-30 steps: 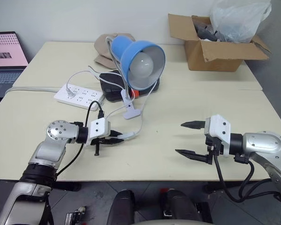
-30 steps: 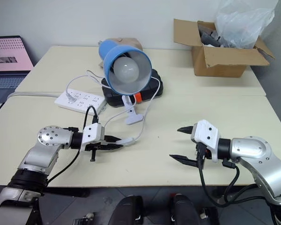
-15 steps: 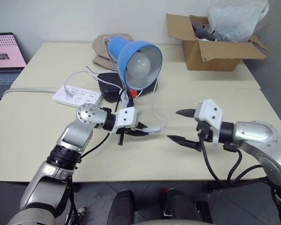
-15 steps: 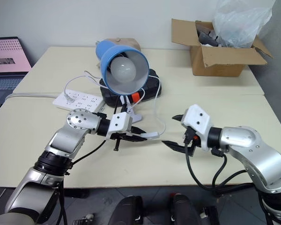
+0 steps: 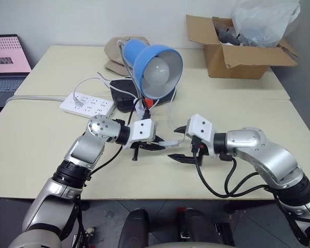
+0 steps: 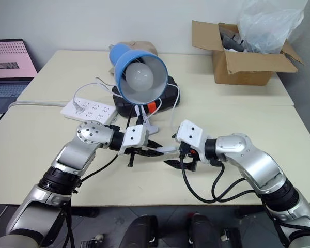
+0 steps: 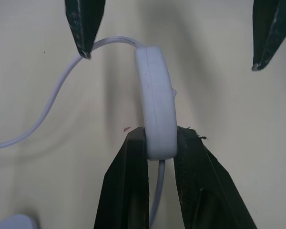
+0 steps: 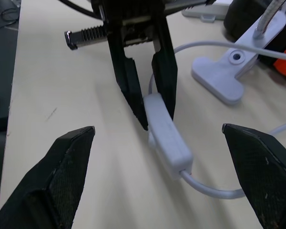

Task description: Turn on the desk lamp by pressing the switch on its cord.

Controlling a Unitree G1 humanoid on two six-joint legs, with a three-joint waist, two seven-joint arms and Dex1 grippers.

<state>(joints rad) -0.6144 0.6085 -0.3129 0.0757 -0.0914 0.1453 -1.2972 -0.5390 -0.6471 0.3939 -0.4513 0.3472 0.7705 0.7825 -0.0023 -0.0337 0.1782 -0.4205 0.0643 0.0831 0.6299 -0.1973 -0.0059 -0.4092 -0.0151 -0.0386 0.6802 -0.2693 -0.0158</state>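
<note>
**Left gripper clamped on the cord switch, right gripper wide open around it**

Head views: desk lamp (image 5: 156, 70) stands mid-table, blue bell shade tipped toward the robot, big round white bulb (image 5: 155, 72) inside, unlit. Grey bendy neck runs down behind the shade to the white clip base (image 6: 143, 128), which lies flat on the cream table (image 5: 248, 111) in front of a black case (image 5: 121, 93). The thin white cord (image 5: 171, 111) loops from the lamp down to the table's front middle. The inline switch (image 5: 166, 143) is there, between the two grippers and lifted a little off the table. Left gripper (image 5: 154, 146) is closed on it. Right gripper (image 5: 179, 143) faces it from the other side, jaws spread wide, one fingertip above the switch end and one below, not touching. White power strip (image 5: 88, 103) sits left of the lamp, cardboard box (image 5: 237, 46) at the back right, laptop (image 5: 8, 62) far left.

Left wrist view: the switch is a slim white rounded oblong, seen edge-on, pinched at its near end between the two black fingers (image 7: 126, 191). Cord leaves both ends. The right gripper's two black fingertips hang either side of the far end, clear of it.

Right wrist view: switch (image 8: 167, 136) shows mostly its narrow edge, smooth white, cord curving out of the near end. Left gripper's fingers pinch the far end. Own fingers (image 8: 62, 176) stand well apart on both sides, holding nothing. Clip base sits just beyond.
</note>
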